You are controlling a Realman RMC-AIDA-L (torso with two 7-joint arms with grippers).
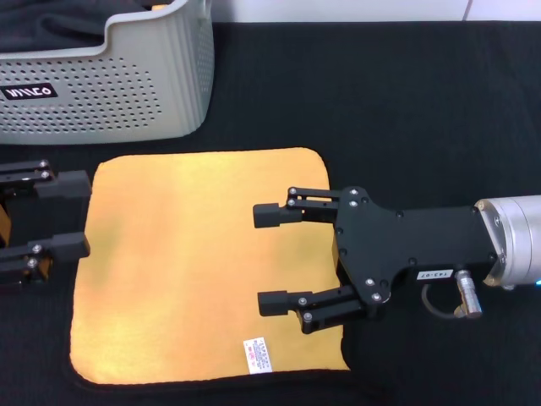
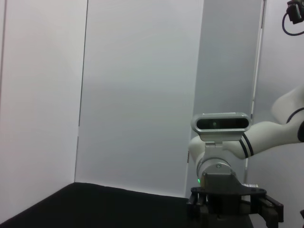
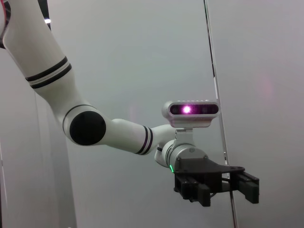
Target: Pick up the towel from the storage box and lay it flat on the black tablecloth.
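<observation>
The yellow-orange towel lies spread flat on the black tablecloth, with its white label near the front edge. My right gripper is open and empty over the towel's right half. My left gripper is open and empty at the towel's left edge, its fingertips level with that edge. The light grey storage box stands at the back left, behind the towel. The left wrist view shows the right gripper farther off, and the right wrist view shows the left gripper.
A dark cloth lies inside the storage box. The tablecloth stretches bare to the right and behind the towel. A pale wall shows in both wrist views.
</observation>
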